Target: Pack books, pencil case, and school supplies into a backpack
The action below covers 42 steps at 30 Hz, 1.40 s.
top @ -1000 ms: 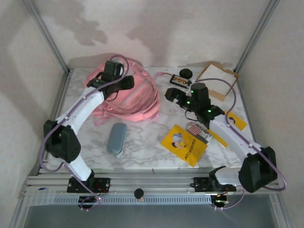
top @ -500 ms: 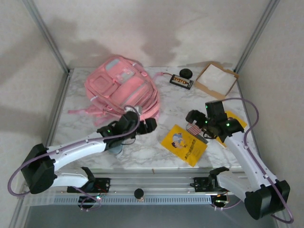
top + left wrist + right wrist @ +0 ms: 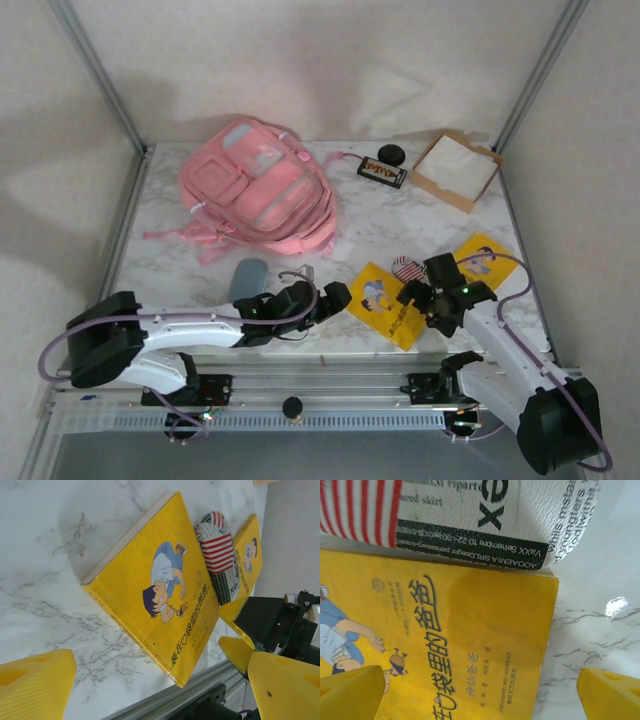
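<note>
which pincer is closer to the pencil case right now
Left. The left pincer lies a little to the right of the pencil case, by the left corner of the nearer yellow book; the right pincer is farther right, across that book.

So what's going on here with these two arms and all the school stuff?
Two robot arms are reaching over some school things. The left gripper and right gripper, both open and empty, hover close to a bright yellow paperback with a cartoon boy, lying on the marble table beside a small flag-striped pack. The big pink fabric backpack sits at the back; a grey-blue soft pouch lies in front of it.
</note>
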Each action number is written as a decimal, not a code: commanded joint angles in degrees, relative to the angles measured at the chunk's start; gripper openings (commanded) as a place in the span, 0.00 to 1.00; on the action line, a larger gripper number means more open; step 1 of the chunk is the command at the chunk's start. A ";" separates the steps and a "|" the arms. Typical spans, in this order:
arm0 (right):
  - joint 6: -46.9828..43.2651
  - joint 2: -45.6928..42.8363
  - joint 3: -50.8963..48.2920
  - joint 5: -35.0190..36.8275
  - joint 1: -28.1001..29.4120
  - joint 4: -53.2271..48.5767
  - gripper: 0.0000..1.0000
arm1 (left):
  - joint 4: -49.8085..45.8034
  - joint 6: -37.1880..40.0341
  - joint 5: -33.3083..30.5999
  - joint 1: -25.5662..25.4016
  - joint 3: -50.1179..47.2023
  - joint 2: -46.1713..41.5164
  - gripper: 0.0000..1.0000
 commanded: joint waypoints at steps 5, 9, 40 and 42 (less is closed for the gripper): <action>0.15 1.51 -2.69 -3.48 0.02 6.06 0.99 | 3.03 -11.64 -3.57 -1.88 -0.55 3.72 0.90; 1.64 1.54 -5.12 -8.37 0.40 9.66 0.99 | 3.39 -13.46 -4.26 -1.93 -0.72 5.22 0.91; -12.32 22.64 14.72 -12.94 10.68 18.13 0.99 | 2.45 -11.78 -8.93 4.00 -0.21 9.68 0.94; -13.39 24.25 15.14 -13.70 8.44 20.46 0.99 | 3.28 -11.70 -9.53 4.11 -0.35 9.94 0.94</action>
